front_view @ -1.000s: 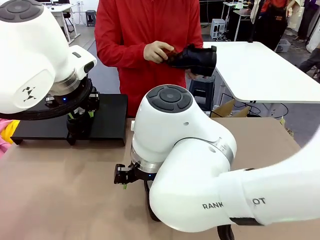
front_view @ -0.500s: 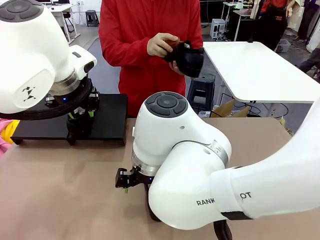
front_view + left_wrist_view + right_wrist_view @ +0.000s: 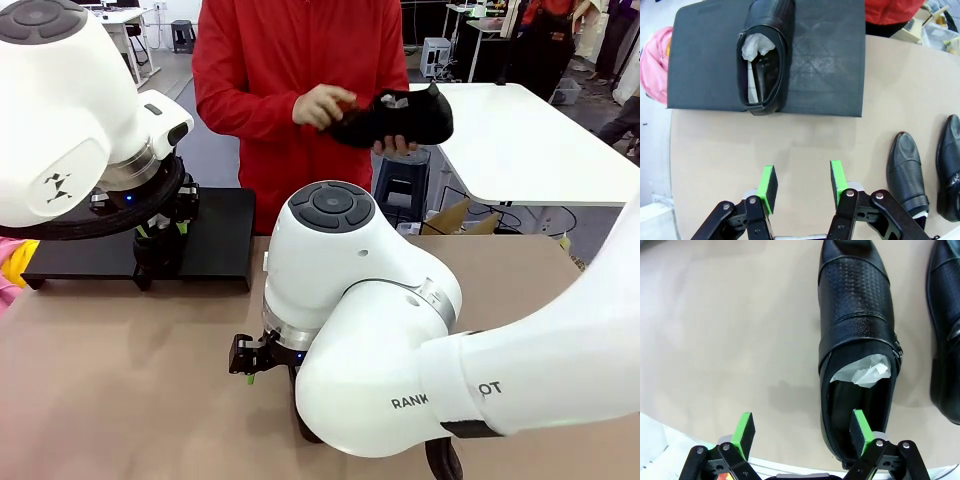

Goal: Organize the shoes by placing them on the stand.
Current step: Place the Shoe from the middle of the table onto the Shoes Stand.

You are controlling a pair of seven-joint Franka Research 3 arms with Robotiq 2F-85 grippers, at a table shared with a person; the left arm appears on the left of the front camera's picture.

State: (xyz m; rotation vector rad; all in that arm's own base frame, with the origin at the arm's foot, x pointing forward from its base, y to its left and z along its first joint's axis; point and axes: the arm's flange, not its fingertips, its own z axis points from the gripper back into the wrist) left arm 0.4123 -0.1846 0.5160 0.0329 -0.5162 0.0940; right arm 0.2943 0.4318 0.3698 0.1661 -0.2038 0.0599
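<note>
One shoe [image 3: 765, 55] sits on the black stand [image 3: 830, 60]. The left gripper [image 3: 802, 172] hangs over the table [image 3: 715, 145] beside the stand, open and empty. Two more shoes [image 3: 907, 170] lie on the table. The right gripper [image 3: 802, 420] is wide open just above one of them, holding nothing. A person's hand [image 3: 320, 105] holds the fourth shoe [image 3: 400, 115].

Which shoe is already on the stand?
The paper-stuffed shoe lying on the black stand, left wrist view. Two other shoes lie on the tan table; the person holds a fourth shoe.
</note>
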